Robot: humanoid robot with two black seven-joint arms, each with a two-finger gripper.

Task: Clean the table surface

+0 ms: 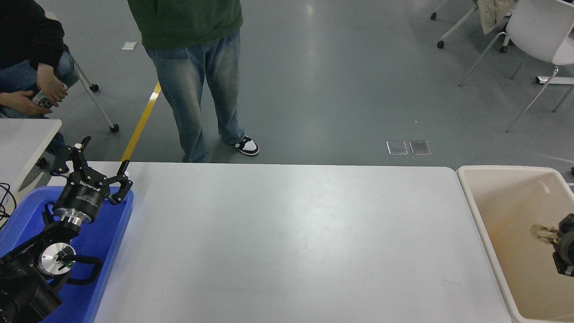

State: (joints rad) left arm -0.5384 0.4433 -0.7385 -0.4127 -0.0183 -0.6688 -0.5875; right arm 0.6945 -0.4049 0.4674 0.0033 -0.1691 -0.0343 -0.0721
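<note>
The table surface (287, 242) is a wide white-grey top filling the lower middle of the head view. My right gripper (556, 235) comes in at the right edge, low inside a beige bin (475, 211), shut on a crumpled beige wad (541, 233). My left gripper (102, 167) is parked at the lower left over a blue tray (107, 233), its fingers spread open and empty.
A person in jeans (197, 80) stands at the table's far edge. A seated person (31, 67) holds a phone at the upper left, behind a corner of a smaller white table (22, 139). White chairs (538, 31) stand at the upper right.
</note>
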